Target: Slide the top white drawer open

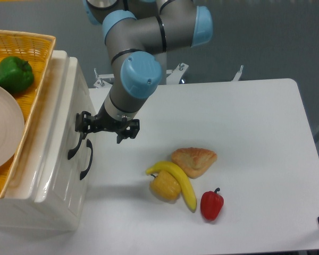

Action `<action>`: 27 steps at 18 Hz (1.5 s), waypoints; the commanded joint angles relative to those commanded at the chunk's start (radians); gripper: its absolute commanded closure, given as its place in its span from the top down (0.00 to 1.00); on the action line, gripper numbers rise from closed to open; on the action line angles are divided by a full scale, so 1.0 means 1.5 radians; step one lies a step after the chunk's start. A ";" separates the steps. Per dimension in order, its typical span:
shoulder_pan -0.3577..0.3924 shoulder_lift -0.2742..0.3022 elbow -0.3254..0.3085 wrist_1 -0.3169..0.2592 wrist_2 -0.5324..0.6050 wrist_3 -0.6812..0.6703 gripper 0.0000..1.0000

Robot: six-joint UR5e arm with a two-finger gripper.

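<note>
- I see the top white drawer (pixel 64 114), closed, in the cabinet at the tabletop's left edge.
- My gripper (pixel 102 125) sits just right of the drawer front, one fingertip at its upper black handle (pixel 77 138).
- The fingers are spread wide, gripping nothing.

A single fixed camera looked down on the scene from high above and somewhat in front, tilted steeply so the white table (pixel 244 138) filled most of the frame and its far edge ran near the upper third. It stood at middle range: near enough to show the cabinet (pixel 53 175) cut off at the left edge and the arm (pixel 133 79) entering from the top centre, its base out of frame. A grey floor showed beyond the table. No second view accompanied it, so nothing was shared between cameras.
</note>
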 joint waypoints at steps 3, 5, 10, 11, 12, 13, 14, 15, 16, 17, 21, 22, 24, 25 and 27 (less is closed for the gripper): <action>-0.001 0.000 0.000 0.000 0.000 0.000 1.00; -0.001 0.001 0.000 0.000 0.000 0.001 1.00; -0.008 -0.003 0.000 0.001 0.001 0.001 1.00; -0.008 -0.003 0.000 0.001 0.001 0.001 1.00; -0.009 -0.003 0.000 0.000 0.001 0.001 1.00; -0.008 -0.003 0.000 0.001 0.000 0.001 1.00; -0.009 -0.003 0.000 0.000 0.001 0.001 1.00; -0.009 -0.003 0.000 0.000 0.001 0.001 1.00; -0.009 -0.003 0.000 0.000 0.001 0.001 1.00; -0.009 -0.003 0.000 0.000 0.001 0.001 1.00; -0.009 -0.004 0.000 0.001 0.002 0.002 1.00; -0.009 -0.005 0.000 0.001 0.002 0.002 1.00; -0.010 -0.006 0.000 0.001 0.002 0.002 1.00; -0.010 -0.008 0.000 0.001 0.002 0.002 1.00; -0.011 -0.009 0.000 0.001 0.002 0.002 1.00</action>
